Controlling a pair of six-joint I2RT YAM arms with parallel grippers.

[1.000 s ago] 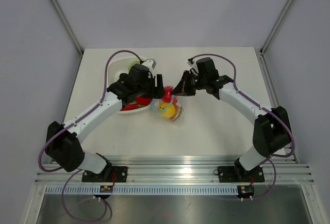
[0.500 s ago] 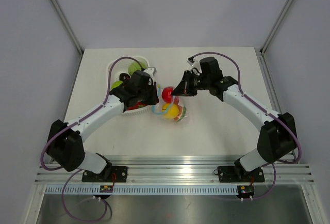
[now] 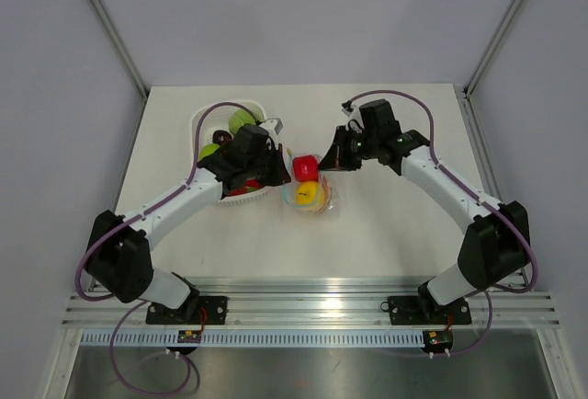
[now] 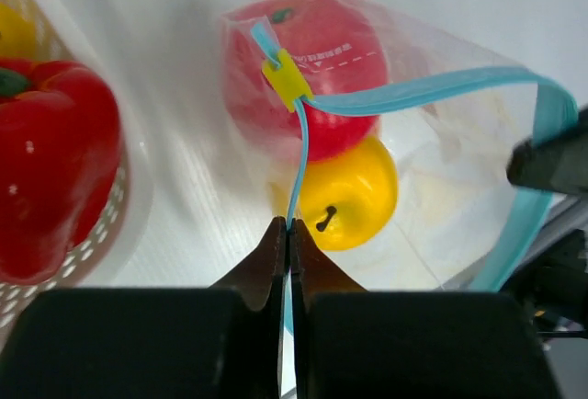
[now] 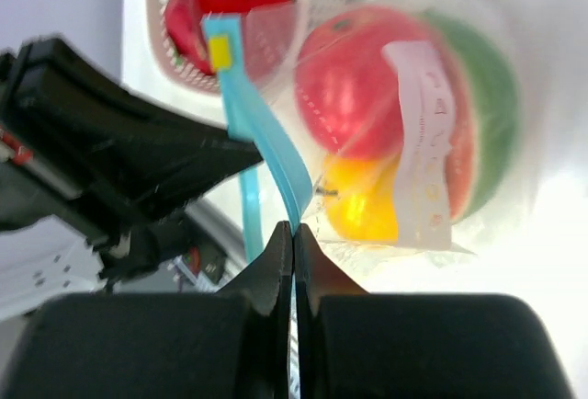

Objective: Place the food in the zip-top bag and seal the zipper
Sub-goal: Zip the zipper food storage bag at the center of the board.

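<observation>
The zip-top bag [image 3: 317,199] lies mid-table between my two grippers, its mouth held open. Inside it is food: a red apple [image 4: 312,59], a yellow fruit [image 4: 349,192] and a green-rimmed slice [image 5: 482,114]. In the left wrist view my left gripper [image 4: 290,224] is shut on the blue zipper [image 4: 413,94], below the yellow slider [image 4: 287,79]. My right gripper [image 5: 294,229] is shut on the opposite run of the zipper [image 5: 266,142]. From above, the left gripper [image 3: 278,175] is at the bag's left and the right gripper [image 3: 328,163] at its upper right.
The white slotted basket [image 3: 198,129] stands left of the bag, partly under my left arm. It holds a red pepper [image 4: 50,169] and green fruit [image 3: 243,119]. Metal frame posts rise at the table's far corners.
My left gripper moved down a little and shut on the zipper edge. The right arm drew slightly right, and the bag shifted with it.
</observation>
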